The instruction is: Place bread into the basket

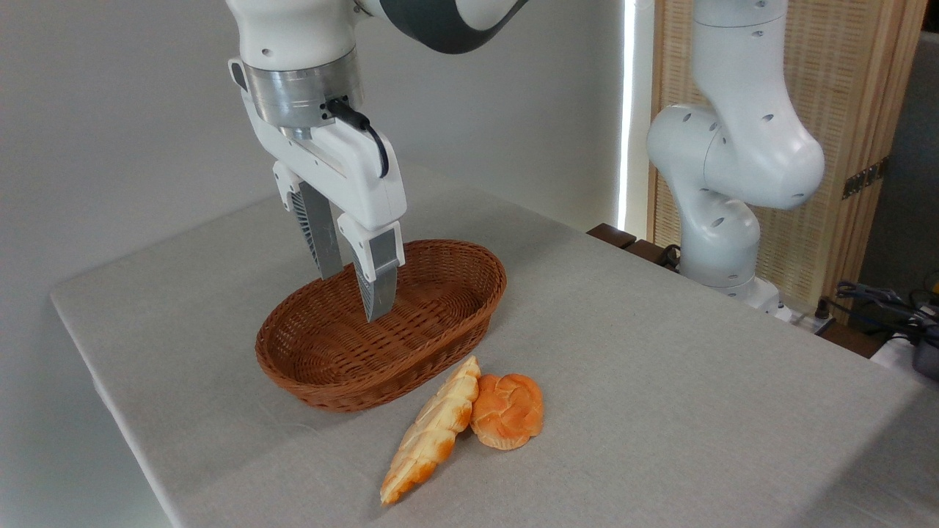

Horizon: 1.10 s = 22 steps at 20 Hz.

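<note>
Clearly, nothing was done yet. The long braided golden-orange loaf [431, 438] lay on the grey cloth-covered table [660, 352] near its front edge, just outside the oval reddish-brown wicker basket [323, 370] (a small round orange bun [508, 411] touched it). The white two-finger gripper [353, 295] hung above the basket, jaws spread and empty; grasping and carrying remained.
</note>
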### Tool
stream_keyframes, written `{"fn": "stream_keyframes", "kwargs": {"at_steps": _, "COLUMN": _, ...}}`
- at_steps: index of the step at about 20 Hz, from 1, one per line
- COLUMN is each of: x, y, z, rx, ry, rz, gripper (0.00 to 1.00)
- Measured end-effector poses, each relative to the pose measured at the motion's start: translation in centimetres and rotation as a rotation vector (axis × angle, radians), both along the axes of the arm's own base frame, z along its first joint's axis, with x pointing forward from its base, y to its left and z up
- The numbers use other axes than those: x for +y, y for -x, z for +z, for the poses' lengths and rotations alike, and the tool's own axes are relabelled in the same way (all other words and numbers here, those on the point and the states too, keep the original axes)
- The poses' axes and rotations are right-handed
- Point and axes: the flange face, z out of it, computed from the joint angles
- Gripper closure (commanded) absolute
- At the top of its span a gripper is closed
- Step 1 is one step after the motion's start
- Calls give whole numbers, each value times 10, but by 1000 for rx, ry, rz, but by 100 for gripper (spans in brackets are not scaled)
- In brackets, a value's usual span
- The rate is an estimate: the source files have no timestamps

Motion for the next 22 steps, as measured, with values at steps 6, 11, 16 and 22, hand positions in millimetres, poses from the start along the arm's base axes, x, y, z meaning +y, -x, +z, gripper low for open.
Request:
{"fn": "stream_keyframes", "kwargs": {"at_steps": 6, "x": -1, "y": 2, "z": 4, "rx": -3, "ry": 0, "rz": -2, "gripper": 0}}
{"fn": "stream_keyframes", "kwargs": {"at_steps": 11, "x": 3, "y": 2, "z": 4, "rx": -3, "ry": 0, "rz": 4, "gripper": 0}}
{"fn": "stream_keyframes", "kwargs": {"at_steps": 16, "x": -17, "y": 4, "z": 4, "rx": -3, "ry": 2, "rz": -33, "gripper": 0}}
{"fn": "stream_keyframes", "kwargs": {"at_steps": 22, "x": -21, "y": 1, "z": -3, "rx": 11, "ry": 2, "rz": -39, "gripper": 0}}
